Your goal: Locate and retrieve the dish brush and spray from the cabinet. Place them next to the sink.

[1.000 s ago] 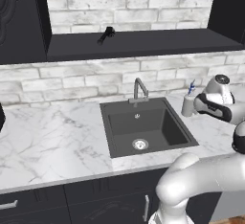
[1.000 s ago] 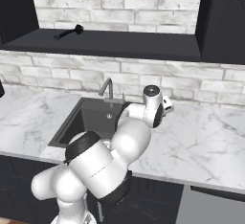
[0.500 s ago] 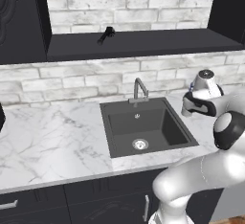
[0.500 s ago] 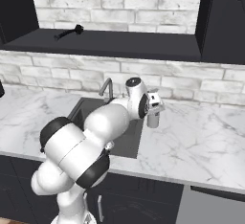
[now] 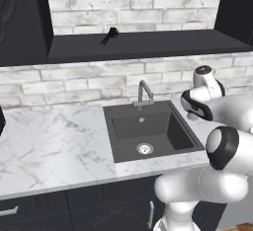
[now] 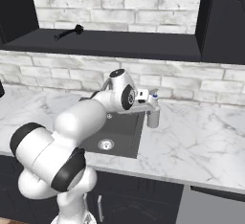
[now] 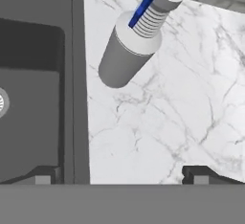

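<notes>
The spray (image 7: 125,58) stands upright on the white marble counter (image 7: 167,122), just beside the sink (image 7: 38,89) on the counter's side, and nothing grips it. In the hand view it sits at about 12 o'clock, its grey body topped by a ribbed white neck and a blue trigger that points toward 1 o'clock. In the right base view the spray (image 6: 153,117) stands at 3 o'clock of the basin, close to the rim, partly behind the white arm's hand.

The fingers (image 7: 119,174) stand wide apart and hold nothing: one dark tip shows at 7 o'clock over the sink edge, the other at 5 o'clock over the marble, with bare counter between them. The spray is apart from both tips, farther along the view.

The dish brush (image 5: 109,35) lies on the shelf board of the cabinet (image 5: 148,45), well apart from the arm. In the left base view it is at 11 o'clock of the faucet (image 5: 144,92), high above the sink (image 5: 148,131); in the right base view the dish brush (image 6: 69,31) lies at 10 o'clock of the hand, on the cabinet (image 6: 119,43) shelf, its head toward the brick wall (image 6: 119,3)

The basin's round steel drain (image 5: 144,149) sits near its front edge
</notes>
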